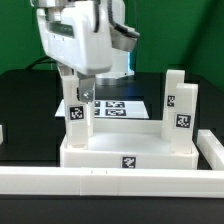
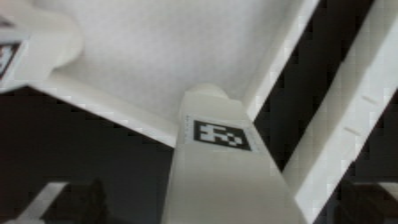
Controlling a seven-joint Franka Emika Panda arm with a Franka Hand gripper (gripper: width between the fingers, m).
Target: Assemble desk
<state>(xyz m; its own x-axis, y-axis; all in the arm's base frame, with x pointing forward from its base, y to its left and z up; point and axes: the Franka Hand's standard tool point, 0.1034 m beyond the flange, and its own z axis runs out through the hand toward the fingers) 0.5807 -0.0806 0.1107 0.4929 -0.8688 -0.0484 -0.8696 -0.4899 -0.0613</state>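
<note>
The white desk top [image 1: 125,145] lies upside down with its tagged front edge facing the camera. Two white legs [image 1: 183,108] stand upright in its corner sockets on the exterior view's right. A third tagged leg [image 1: 76,115] stands in the near socket on the exterior view's left. My gripper [image 1: 80,98] is straight above it, its fingers straddling the leg's top. In the wrist view the leg [image 2: 228,160] runs up between the two fingers [image 2: 43,205], with a dark gap on each side. The jaws are open. The desk top [image 2: 160,50] lies beyond.
The marker board [image 1: 112,106] lies on the black table behind the desk top. A long low white rail [image 1: 100,182] runs along the front and turns up the exterior view's right side [image 1: 212,150], close to the desk top.
</note>
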